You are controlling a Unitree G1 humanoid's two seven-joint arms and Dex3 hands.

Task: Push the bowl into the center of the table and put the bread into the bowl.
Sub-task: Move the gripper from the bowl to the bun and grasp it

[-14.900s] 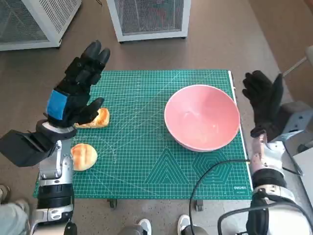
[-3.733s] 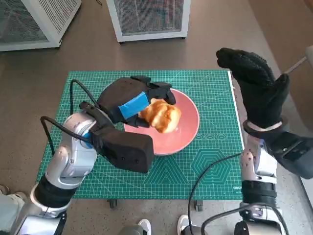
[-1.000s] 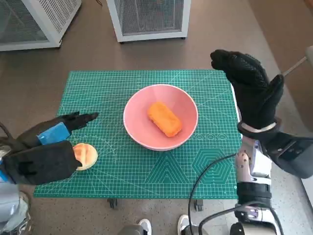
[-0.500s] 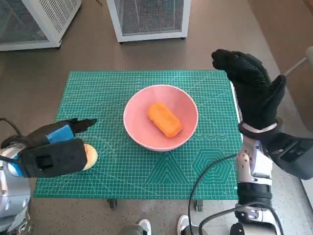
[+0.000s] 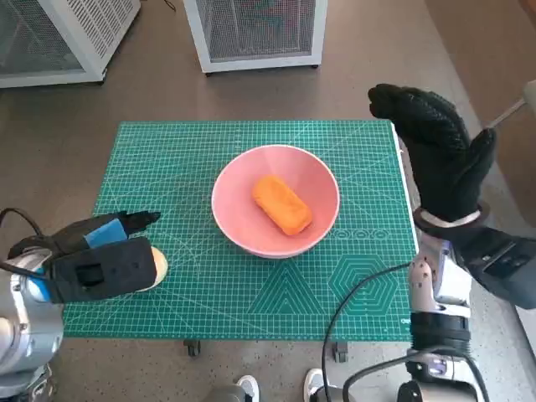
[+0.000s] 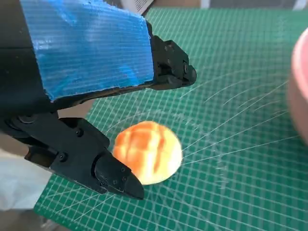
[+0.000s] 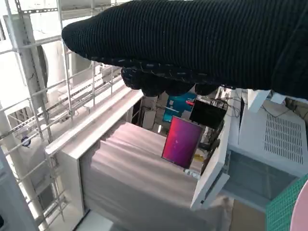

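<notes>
The pink bowl (image 5: 275, 211) sits near the middle of the green mat (image 5: 209, 151) and holds an oblong orange bread (image 5: 283, 203). A round golden bun (image 5: 157, 265) lies on the mat at the front left. My left hand (image 5: 96, 234) hovers over that bun with its fingers apart; in the left wrist view the bun (image 6: 147, 151) shows between the spread fingers (image 6: 113, 175), untouched. My right hand (image 5: 435, 155) is raised above the mat's right edge, fingers extended, holding nothing. A sliver of the bowl's rim (image 6: 297, 91) shows in the left wrist view.
Two white mesh cabinets (image 5: 255, 32) (image 5: 59, 33) stand on the floor behind the table. A black cable (image 5: 352, 306) loops over the mat's front right corner. The right wrist view shows the glove (image 7: 192, 45) and room shelving.
Since 3.7 s ago my left hand released the oblong bread in the bowl and pulled back to the front left. Over the last second it settled lower over the round bun.
</notes>
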